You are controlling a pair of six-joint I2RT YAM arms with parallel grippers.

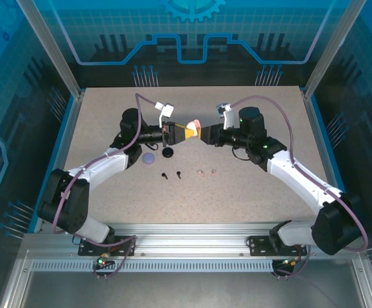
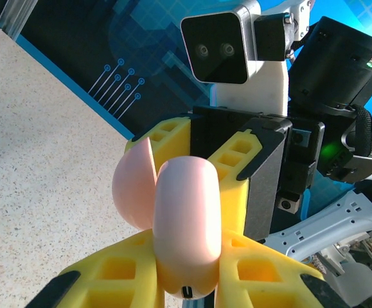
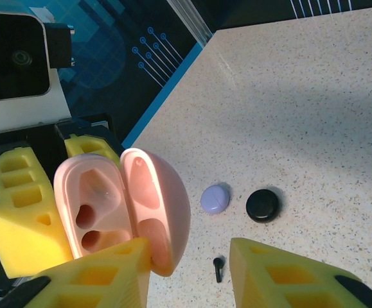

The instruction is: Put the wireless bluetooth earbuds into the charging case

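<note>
The left jaws are clamped on the open pink charging case [image 3: 121, 205], held up above the counter [image 1: 250, 192]. The right jaws stand apart, one finger just beside the case's lid. The left arm [image 1: 102, 168] and right arm [image 1: 295, 174] reach forward and bend inward, their wrists facing each other. There are three cases: the pink one held, and the purple case [image 1: 149, 158] and black case [image 1: 168, 153] on the counter. Nearby lie two black earbuds [image 1: 164, 175] and two pale pink earbuds [image 1: 200, 172].

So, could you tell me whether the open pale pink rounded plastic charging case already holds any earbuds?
No, both wells inside the pale pink charging case are visibly empty.
</note>
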